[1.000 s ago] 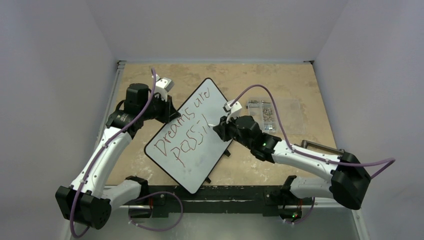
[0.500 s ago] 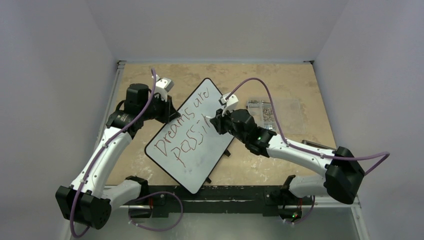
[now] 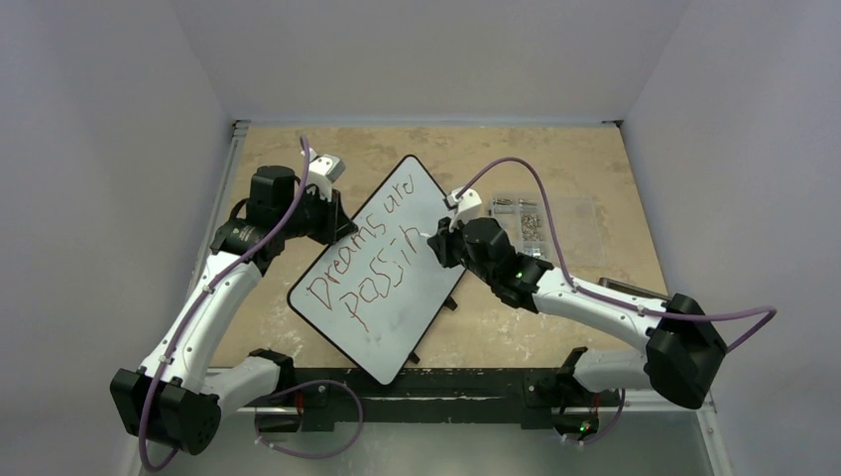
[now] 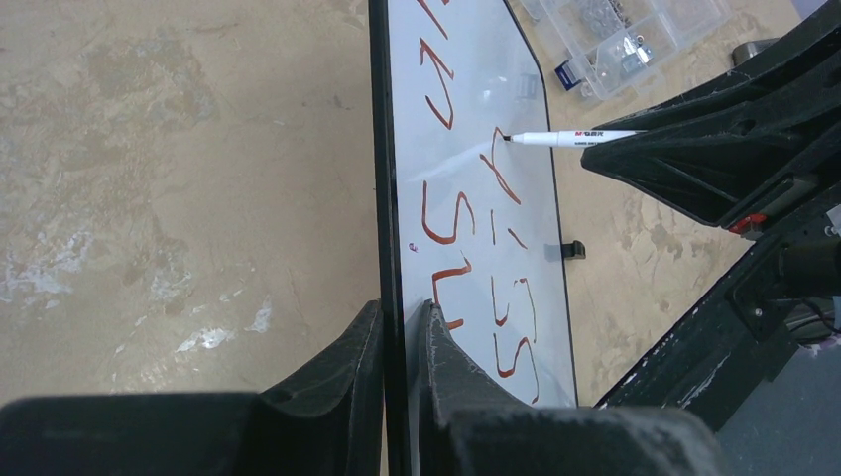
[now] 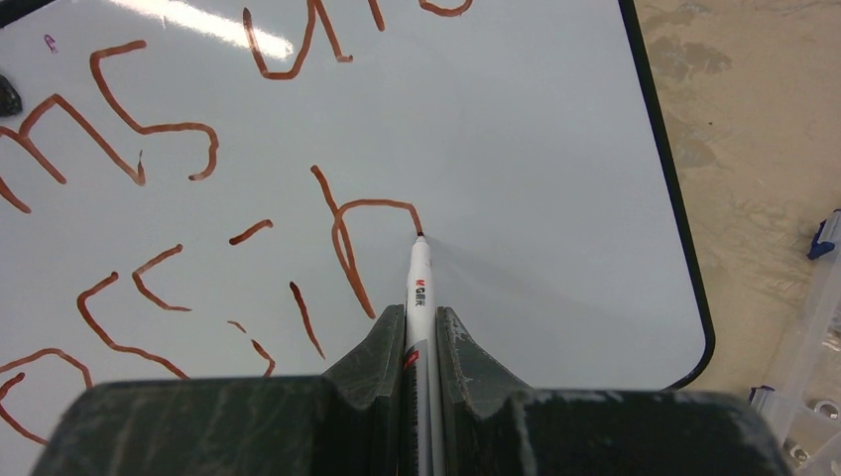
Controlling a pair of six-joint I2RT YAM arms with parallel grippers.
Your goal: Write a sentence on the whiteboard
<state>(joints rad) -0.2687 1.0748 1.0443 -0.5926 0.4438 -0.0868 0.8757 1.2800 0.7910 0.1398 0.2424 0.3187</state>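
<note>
The whiteboard [image 3: 397,317] lies tilted across the table with red writing, "Dreams are" above a second line of letters. My left gripper [image 3: 332,220] is shut on its left black rim; in the left wrist view the fingertips [image 4: 400,307] pinch the whiteboard [image 4: 476,59] edge. My right gripper [image 3: 436,243] is over the board's right side, shut on a white marker [image 5: 419,278]. The marker's tip touches the whiteboard [image 5: 536,149] at the end of an arched red stroke. From the left wrist, the marker [image 4: 575,138] also shows its tip on the surface.
A small clear compartment box [image 3: 545,223] with small parts sits on the tan table right of the board, close to the right arm. A metal handle-like piece [image 3: 635,291] lies behind the right forearm. Grey walls enclose the table.
The right gripper moved up the board and back to the right with the marker, adding an arched stroke to the last letter. The left gripper and board stayed still.
</note>
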